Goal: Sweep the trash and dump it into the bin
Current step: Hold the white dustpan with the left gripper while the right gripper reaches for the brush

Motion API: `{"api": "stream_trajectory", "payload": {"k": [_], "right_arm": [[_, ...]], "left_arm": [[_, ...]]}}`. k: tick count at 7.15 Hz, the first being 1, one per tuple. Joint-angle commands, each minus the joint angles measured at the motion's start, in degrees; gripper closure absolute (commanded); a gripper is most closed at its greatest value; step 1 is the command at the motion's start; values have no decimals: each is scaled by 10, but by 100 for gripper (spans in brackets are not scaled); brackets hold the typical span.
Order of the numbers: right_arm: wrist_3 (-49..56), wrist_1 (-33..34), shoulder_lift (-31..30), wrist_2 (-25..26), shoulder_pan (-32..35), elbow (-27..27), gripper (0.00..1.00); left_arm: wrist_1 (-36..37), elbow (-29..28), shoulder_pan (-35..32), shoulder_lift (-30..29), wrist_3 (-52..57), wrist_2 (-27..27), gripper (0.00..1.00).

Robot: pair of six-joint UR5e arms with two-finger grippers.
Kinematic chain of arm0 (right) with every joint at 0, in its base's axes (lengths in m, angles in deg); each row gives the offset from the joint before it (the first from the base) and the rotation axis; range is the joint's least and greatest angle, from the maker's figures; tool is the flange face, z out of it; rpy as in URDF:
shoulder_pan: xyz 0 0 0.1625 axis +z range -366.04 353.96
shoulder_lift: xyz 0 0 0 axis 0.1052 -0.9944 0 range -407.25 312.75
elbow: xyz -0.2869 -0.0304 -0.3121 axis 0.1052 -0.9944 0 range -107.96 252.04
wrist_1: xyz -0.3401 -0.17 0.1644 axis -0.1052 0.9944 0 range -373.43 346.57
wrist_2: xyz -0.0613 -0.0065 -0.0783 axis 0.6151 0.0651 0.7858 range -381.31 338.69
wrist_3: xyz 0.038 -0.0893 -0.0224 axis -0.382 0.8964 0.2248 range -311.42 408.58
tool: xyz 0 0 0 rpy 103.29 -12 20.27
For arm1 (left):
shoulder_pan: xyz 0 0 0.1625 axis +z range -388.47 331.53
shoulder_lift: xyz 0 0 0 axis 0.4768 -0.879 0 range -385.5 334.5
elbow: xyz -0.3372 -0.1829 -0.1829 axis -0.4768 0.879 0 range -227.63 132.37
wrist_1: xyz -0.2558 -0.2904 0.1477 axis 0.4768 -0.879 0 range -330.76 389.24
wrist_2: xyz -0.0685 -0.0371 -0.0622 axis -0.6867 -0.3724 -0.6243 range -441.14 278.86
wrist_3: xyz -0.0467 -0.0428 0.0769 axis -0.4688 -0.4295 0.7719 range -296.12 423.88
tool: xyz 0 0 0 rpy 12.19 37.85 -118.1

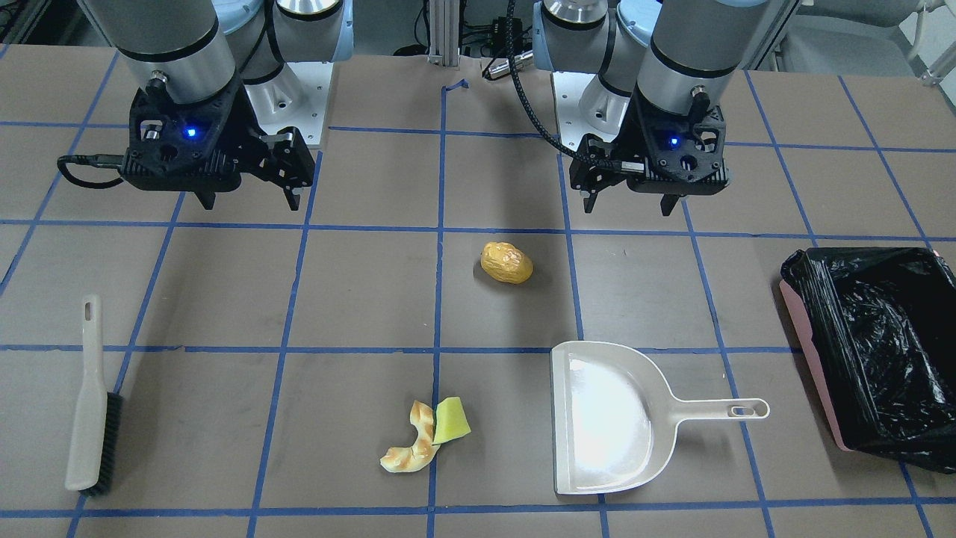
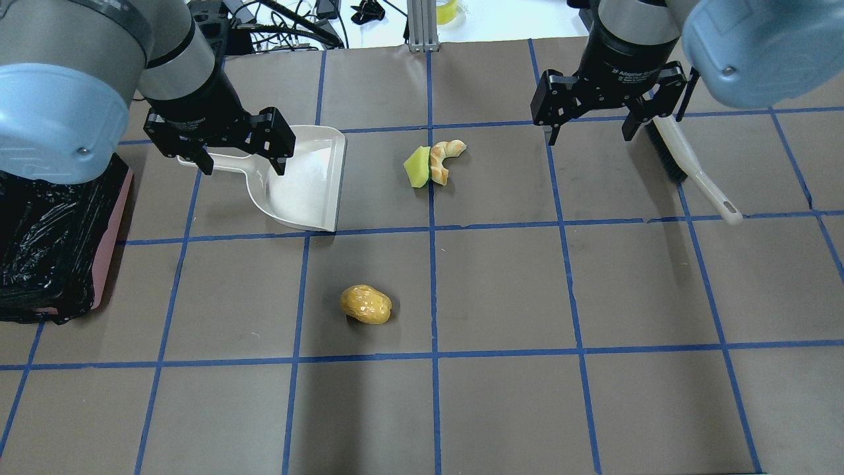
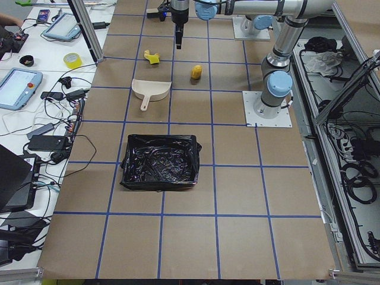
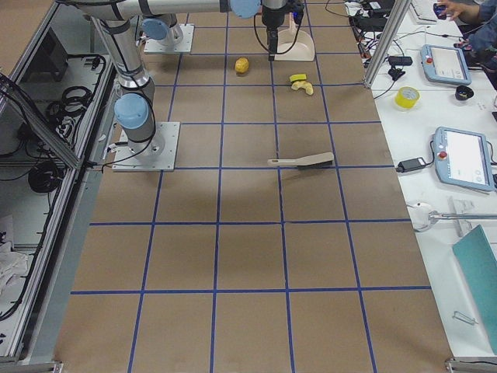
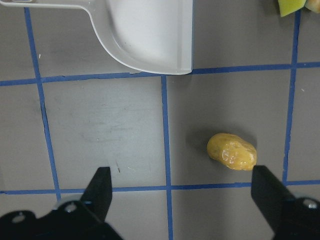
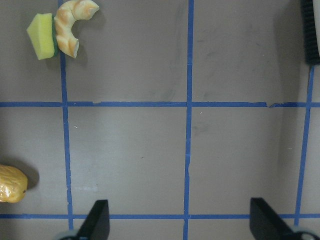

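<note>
The trash lies on the brown table: a golden potato-like lump (image 1: 507,263) (image 2: 366,304), and a curved croissant piece (image 1: 411,446) (image 2: 445,157) touching a yellow-green sponge (image 1: 451,421) (image 2: 417,167). The pink bin (image 1: 810,359) (image 2: 109,237) with a black bag stands on the table on my left. My left gripper (image 1: 631,200) (image 2: 244,165) is open and empty, hovering high over the table. Its wrist view shows the lump (image 5: 231,151) below it. My right gripper (image 1: 250,202) (image 2: 587,135) is also open and empty, hovering high. Its wrist view shows the croissant (image 6: 72,22) and sponge (image 6: 41,36).
A cream-white dustpan (image 1: 605,418) (image 2: 303,185) lies flat between the bin and the trash, handle toward the bin. A cream brush (image 1: 89,403) (image 2: 686,161) with dark bristles lies on my right side. Blue tape lines grid the table.
</note>
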Motion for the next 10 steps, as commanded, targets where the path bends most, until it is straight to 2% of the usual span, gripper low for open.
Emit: {"api": "stream_trajectory", "payload": {"k": [1, 7, 8, 9, 10], "right_arm": [[-1, 1, -2, 0, 0, 5, 0], [-1, 2, 2, 0, 0, 5, 0], [4, 4, 6, 1, -7, 6, 0], [53, 7, 18, 8, -24, 6, 0], [80, 26, 34, 9, -59, 5, 0]], "left_arm": [[0, 0, 0, 1, 0, -1, 0], [2, 1, 0, -5, 1, 2, 0], [-1, 1, 1, 0, 1, 3, 0], [5, 1, 2, -3, 1, 3, 0], [8, 0, 2, 2, 2, 2, 0]]}}
